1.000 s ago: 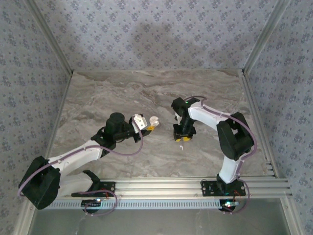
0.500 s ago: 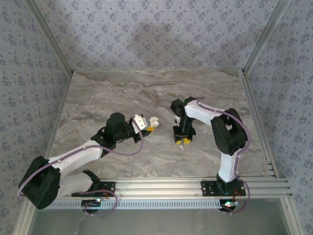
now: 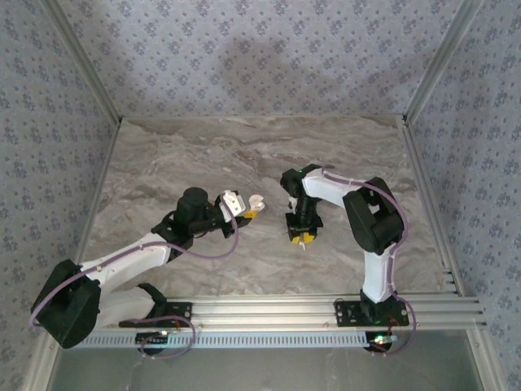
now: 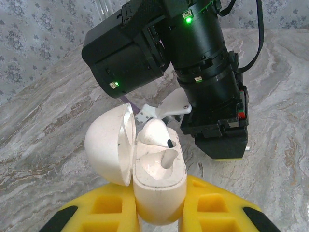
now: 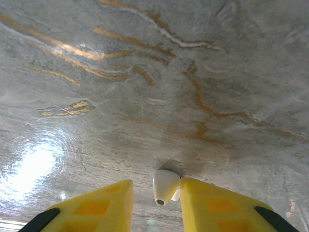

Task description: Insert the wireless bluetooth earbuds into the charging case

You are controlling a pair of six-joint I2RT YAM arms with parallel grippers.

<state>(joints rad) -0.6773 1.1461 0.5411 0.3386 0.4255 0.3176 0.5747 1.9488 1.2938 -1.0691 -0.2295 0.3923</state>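
Observation:
My left gripper (image 4: pixel 157 220) is shut on the charging case (image 4: pixel 158 186), a pale, whitish-pink shell held upright with its lid (image 4: pixel 107 144) swung open to the left. One white earbud (image 4: pixel 155 133) sits in the far socket; the near socket is empty. In the top view the left gripper (image 3: pixel 247 209) holds the case (image 3: pixel 256 199) at mid-table. The other earbud (image 5: pixel 165 186) lies on the marble between the yellow fingers (image 5: pixel 99 208) of my right gripper (image 5: pixel 157 205). That gripper is open; the earbud touches the right finger, with a gap on its left. From above, the right gripper (image 3: pixel 302 236) points down at the table.
The right arm's black wrist (image 4: pixel 193 72) hangs close behind the case in the left wrist view. The marble table (image 3: pixel 203 155) is bounded by patterned walls and aluminium rails (image 3: pixel 326 305) at the near edge.
The right gripper has shifted slightly toward the near edge and down, so its fingers now straddle the earbud on the table. The left arm and case have stayed put.

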